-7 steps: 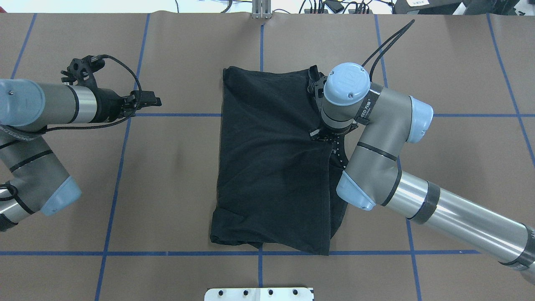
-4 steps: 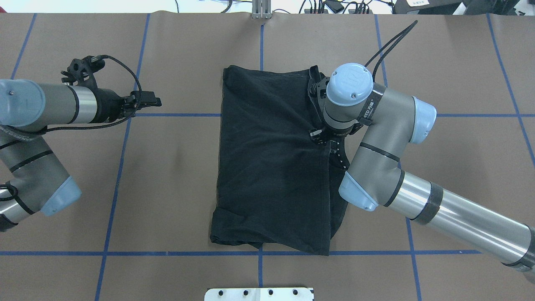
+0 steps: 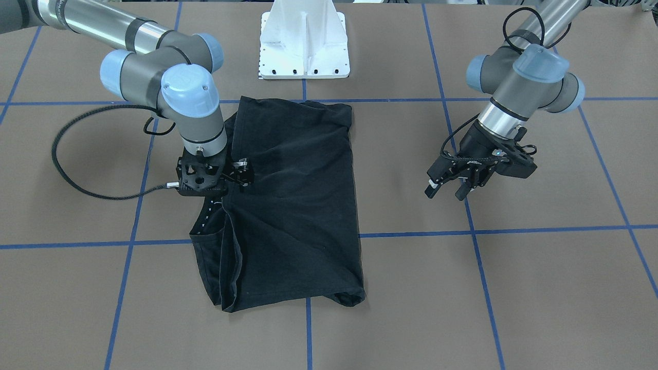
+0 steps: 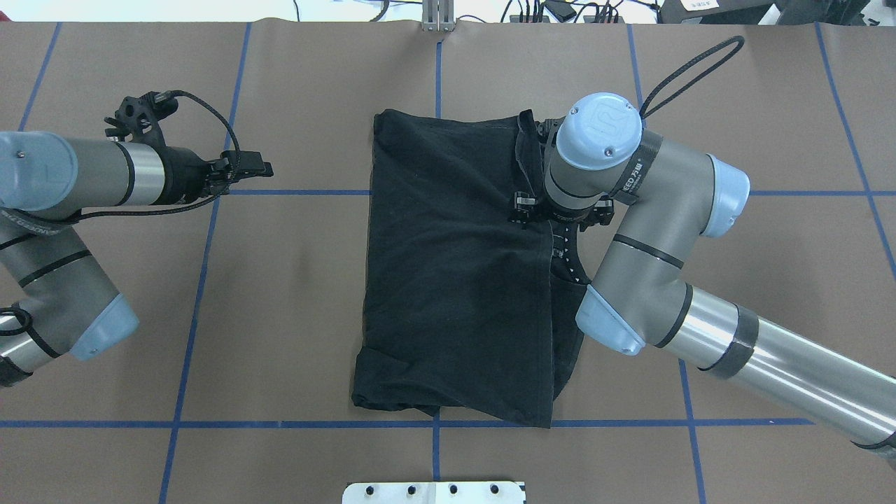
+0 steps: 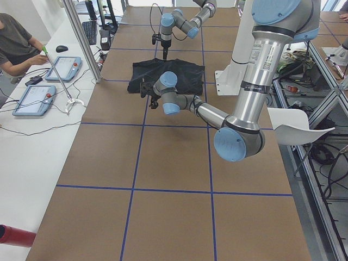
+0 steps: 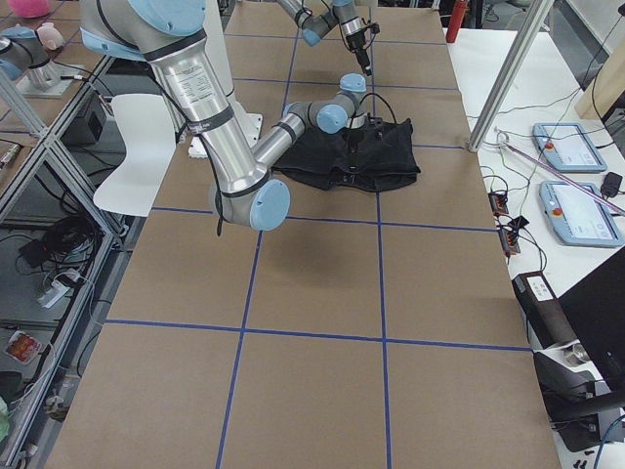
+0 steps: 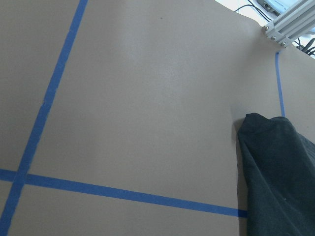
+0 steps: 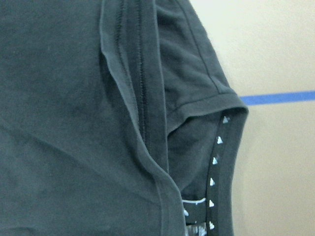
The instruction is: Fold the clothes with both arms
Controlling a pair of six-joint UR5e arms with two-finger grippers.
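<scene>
The black T-shirt (image 4: pixel 455 280) lies folded into a tall rectangle at the table's middle (image 3: pixel 293 195). Its white-dotted neckband (image 4: pixel 570 262) shows at the edge on my right side, and close up in the right wrist view (image 8: pixel 212 162). No logo shows. My right gripper (image 3: pixel 208 195) points straight down at that edge, right over the neckband. Its fingers are hidden by the wrist, so I cannot tell whether they are open or shut. My left gripper (image 3: pixel 446 189) hovers open and empty over bare table, well clear of the shirt (image 7: pixel 275 182).
The white bolted pedestal (image 3: pixel 303 46) stands at the robot's side of the table, just behind the shirt. Blue tape lines (image 4: pixel 301 192) grid the brown table cover. A black cable (image 3: pixel 67 169) loops from the right wrist. An operator (image 5: pixel 16 38) sits at the far side.
My right wrist has risen a little above the shirt's edge, and its cable loop has swung wider. The shirt and the left arm have barely moved.
</scene>
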